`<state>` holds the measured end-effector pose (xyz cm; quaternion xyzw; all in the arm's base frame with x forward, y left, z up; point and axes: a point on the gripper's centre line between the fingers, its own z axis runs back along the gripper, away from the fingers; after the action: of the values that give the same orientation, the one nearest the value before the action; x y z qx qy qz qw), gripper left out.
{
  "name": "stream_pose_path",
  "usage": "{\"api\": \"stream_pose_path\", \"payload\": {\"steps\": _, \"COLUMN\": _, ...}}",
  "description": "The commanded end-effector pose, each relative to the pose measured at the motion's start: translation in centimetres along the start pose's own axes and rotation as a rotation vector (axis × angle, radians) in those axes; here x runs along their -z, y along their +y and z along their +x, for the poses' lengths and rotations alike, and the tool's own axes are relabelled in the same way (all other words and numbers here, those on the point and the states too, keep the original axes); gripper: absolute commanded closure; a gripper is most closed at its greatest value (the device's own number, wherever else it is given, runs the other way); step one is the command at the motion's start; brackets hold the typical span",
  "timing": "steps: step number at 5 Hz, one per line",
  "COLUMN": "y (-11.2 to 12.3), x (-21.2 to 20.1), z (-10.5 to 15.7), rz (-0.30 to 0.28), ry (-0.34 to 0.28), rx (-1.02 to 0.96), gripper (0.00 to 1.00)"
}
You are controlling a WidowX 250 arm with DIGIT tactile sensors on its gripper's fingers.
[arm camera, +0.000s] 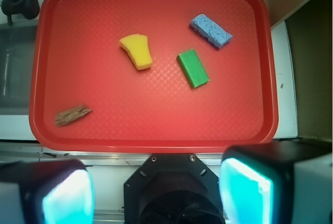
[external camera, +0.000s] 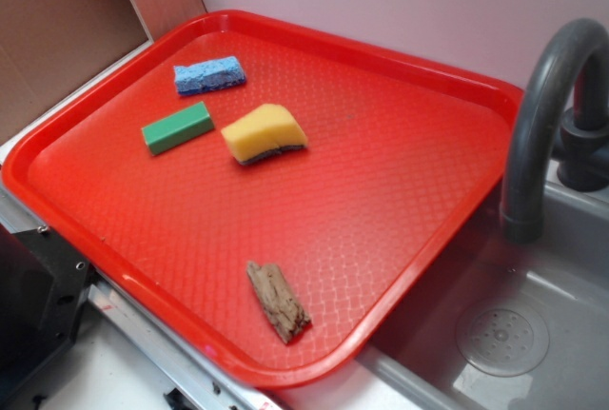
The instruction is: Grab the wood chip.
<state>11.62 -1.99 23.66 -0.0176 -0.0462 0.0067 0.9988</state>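
Note:
The wood chip [external camera: 279, 302] [arm camera: 72, 115] is a small, rough, brown-grey sliver with streaky grain. It lies flat near the front edge of the red tray [external camera: 400, 191] [arm camera: 156, 135]. In the wrist view my gripper [arm camera: 156, 195] hangs high above and behind the tray's near rim. Its two cyan-padded fingers [arm camera: 244, 193] stand wide apart with nothing between them. The chip sits far to the lower left of the tray in that view, well away from the gripper. The exterior view does not show the gripper.
A yellow sponge [external camera: 265, 133] [arm camera: 137, 50], a green block [external camera: 178, 127] [arm camera: 192, 68] and a blue sponge [external camera: 208, 75] [arm camera: 210, 30] lie on the tray's far half. A grey sink basin [external camera: 495, 334] with a curved faucet [external camera: 542, 96] borders the tray's right side.

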Motion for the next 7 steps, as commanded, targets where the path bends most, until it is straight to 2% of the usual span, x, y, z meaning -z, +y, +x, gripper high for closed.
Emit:
{"api": "stream_pose_path", "payload": {"steps": 1, "y": 0.0, "x": 0.0, "z": 0.0, "rz": 0.000, "ry": 0.000, "rx": 0.000, "gripper": 0.00}}
{"api": "stream_pose_path", "payload": {"steps": 2, "y": -1.3, "x": 0.7, "z": -0.3, "rz": -0.144, "ry": -0.076, "rx": -0.146, "gripper": 0.00}}
{"api": "stream_pose_path", "payload": {"steps": 3, "y": -3.1, "x": 1.6, "z": 0.0, "rz": -0.130, "ry": -0.047, "rx": -0.280, "gripper": 0.00}}
{"api": "stream_pose_path", "payload": {"steps": 4, "y": -5.2, "x": 3.5, "z": 1.2, "rz": -0.156, "ry": 0.032, "rx": -0.433, "gripper": 0.00}}
{"api": "stream_pose_path", "payload": {"steps": 5, "y": -6.6, "x": 4.9, "z": 2.3, "rz": -0.092, "ry": 0.071, "rx": -0.556, "gripper": 0.00}}
{"api": "stream_pose_path", "payload": {"steps": 6, "y": -8.9, "x": 7.6, "z": 3.3, "rz": -0.134, "ry": 0.149, "rx": -0.606, "gripper": 0.00}}
{"api": "stream_pose_path", "payload": {"steps": 7, "y": -10.4, "x": 10.8, "z": 3.8, "rz": -0.119, "ry": 0.158, "rx": -0.704, "gripper": 0.00}}
